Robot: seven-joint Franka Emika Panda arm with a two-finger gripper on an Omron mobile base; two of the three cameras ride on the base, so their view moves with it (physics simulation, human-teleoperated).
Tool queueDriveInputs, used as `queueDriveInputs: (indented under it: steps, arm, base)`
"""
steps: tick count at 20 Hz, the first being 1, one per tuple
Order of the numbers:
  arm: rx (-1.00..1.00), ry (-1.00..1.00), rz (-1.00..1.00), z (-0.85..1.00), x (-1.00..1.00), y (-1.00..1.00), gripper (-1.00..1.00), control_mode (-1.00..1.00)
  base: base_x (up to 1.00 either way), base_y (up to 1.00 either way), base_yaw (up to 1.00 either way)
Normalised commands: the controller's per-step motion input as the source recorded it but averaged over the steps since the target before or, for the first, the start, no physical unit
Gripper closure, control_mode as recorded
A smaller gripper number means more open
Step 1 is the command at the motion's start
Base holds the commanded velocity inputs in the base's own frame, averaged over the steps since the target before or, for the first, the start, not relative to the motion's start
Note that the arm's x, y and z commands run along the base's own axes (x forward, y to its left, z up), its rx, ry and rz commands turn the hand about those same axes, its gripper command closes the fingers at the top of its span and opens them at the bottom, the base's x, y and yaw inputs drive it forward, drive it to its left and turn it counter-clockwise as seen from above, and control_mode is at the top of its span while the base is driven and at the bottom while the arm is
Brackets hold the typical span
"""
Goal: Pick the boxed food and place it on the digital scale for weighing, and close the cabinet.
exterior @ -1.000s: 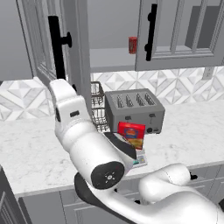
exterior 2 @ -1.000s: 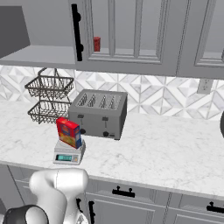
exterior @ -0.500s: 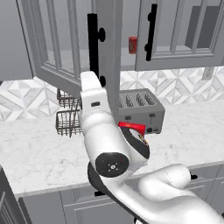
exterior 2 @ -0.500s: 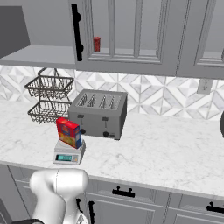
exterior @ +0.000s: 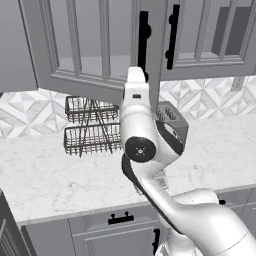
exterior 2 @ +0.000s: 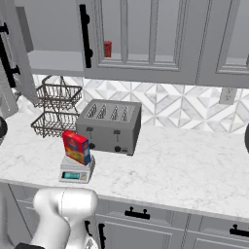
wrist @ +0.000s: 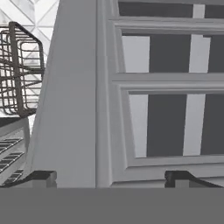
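Note:
The boxed food (exterior 2: 76,147), a red box, stands upright on the digital scale (exterior 2: 74,171) at the counter's front, left of the toaster. The cabinet door (exterior: 90,47) hangs partly open, its black bar handle (exterior: 144,35) near the closed neighbouring door. My arm (exterior: 136,95) reaches up to that door's free edge. In the hand view my gripper (wrist: 109,178) is open, close against the cabinet door (wrist: 162,109), with the door's edge between its two fingertips (wrist: 41,177). Nothing is held.
A grey four-slot toaster (exterior 2: 111,125) stands behind the scale, and a two-tier wire basket (exterior 2: 56,109) sits to its left by the backsplash. A small red can (exterior 2: 107,48) is on the cabinet shelf. Drawers with black handles (exterior 2: 136,214) run under the counter.
The open cabinet door has swung to the right toward shut, and my arm has moved right along with it. The box and scale have not moved.

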Motion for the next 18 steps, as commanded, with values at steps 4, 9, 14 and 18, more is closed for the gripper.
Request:
queueDriveInputs:
  steps: [4,9,14,18]
  arm:
    - [0.14,0.0,-0.01,0.0,1.0,-0.84,-1.0,-1.0]
    - [0.07,0.0,0.0,-0.13,1.0,-0.45,-1.0,-1.0]
    - [0.06,0.0,0.0,-0.09,1.0,-0.41,-1.0,-1.0]
    - [0.06,0.0,0.0,-0.04,1.0,-0.37,-1.0,-1.0]
  base:
    - [0.0,0.0,0.0]
    - [0.0,0.0,0.0]
    - [0.0,0.0,0.0]
    - [0.0,0.0,0.0]
